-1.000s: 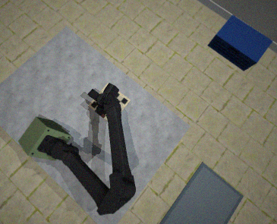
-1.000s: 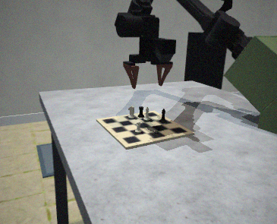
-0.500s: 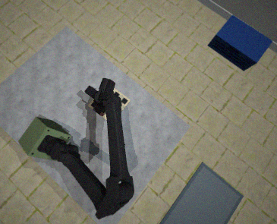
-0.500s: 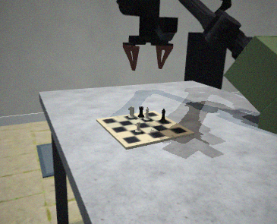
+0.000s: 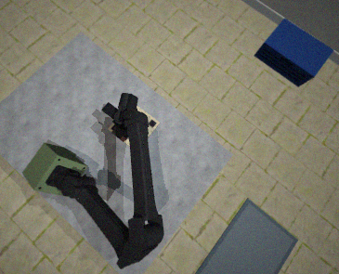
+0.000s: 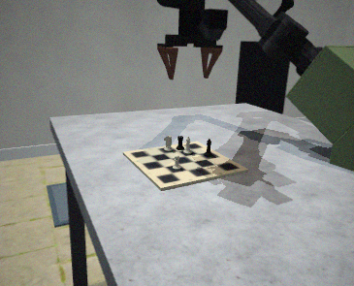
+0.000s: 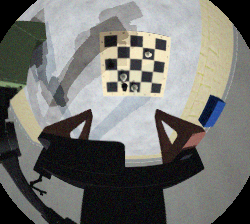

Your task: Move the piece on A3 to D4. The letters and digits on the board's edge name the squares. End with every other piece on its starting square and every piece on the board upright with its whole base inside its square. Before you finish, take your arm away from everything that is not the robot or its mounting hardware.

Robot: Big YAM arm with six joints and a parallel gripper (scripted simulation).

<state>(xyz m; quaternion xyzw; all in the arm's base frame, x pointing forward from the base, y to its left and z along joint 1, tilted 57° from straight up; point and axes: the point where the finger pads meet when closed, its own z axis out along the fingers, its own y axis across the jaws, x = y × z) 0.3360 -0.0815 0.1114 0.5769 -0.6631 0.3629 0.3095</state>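
Note:
A small chessboard [image 6: 166, 183] [image 7: 165, 66] lies near the middle of the grey table [image 6: 155, 237] [image 5: 42, 87]. In the exterior view a white knight [image 6: 168, 143], a black rook [image 6: 180, 142], a white piece [image 6: 188, 144] and a black piece [image 6: 209, 147] stand along its far side. A white pawn [image 6: 177, 162] stands nearer the middle. The edge letters are too small to read. My gripper [image 6: 188, 72] [image 7: 123, 112] is open and empty, high above the board. In the top view the arm hides most of the board [image 5: 152, 118].
The arm's green base box [image 5: 44, 166] [image 6: 335, 106] stands on the table beside the board. A blue box [image 5: 294, 50] [image 7: 211, 111] and a grey mat [image 5: 251, 245] [image 6: 58, 205] lie on the tiled floor. The table's near left edge drops off.

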